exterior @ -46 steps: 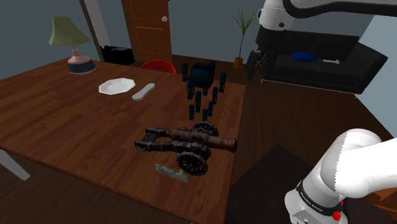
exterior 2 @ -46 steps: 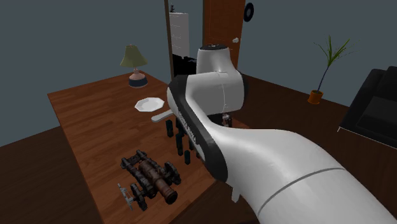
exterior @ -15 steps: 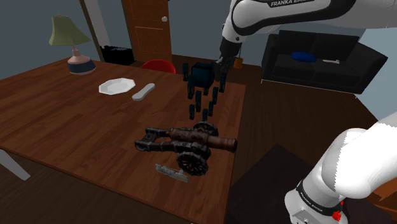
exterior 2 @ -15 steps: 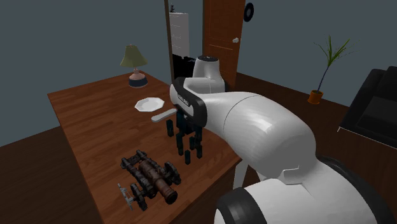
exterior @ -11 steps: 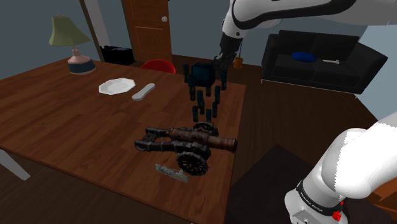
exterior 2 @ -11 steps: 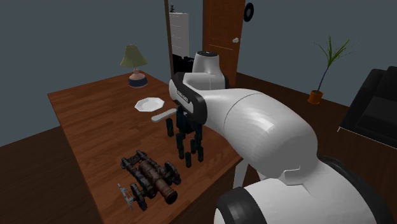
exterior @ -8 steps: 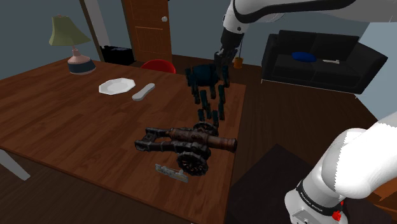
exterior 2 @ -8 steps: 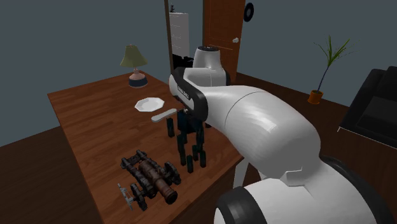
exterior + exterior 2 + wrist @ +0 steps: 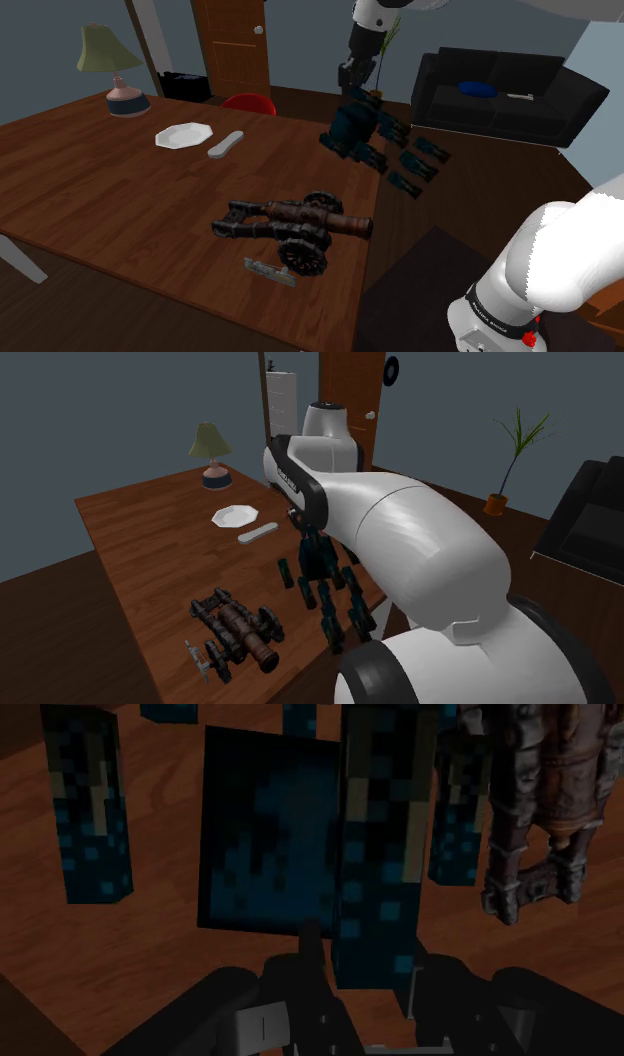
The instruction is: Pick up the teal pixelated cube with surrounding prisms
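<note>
One grasp was on record: your gripper had its fingers clamped on a prism right beside the body of the teal pixelated cube. You held the piece tilted above the desk, near the edge at the shoulder view's right, just beyond the cannon model. Its long axis ran from the cube body under the gripper along the chain of prisms, pointing toward that view's lower right. The white plate and lamp stood well apart.
</note>
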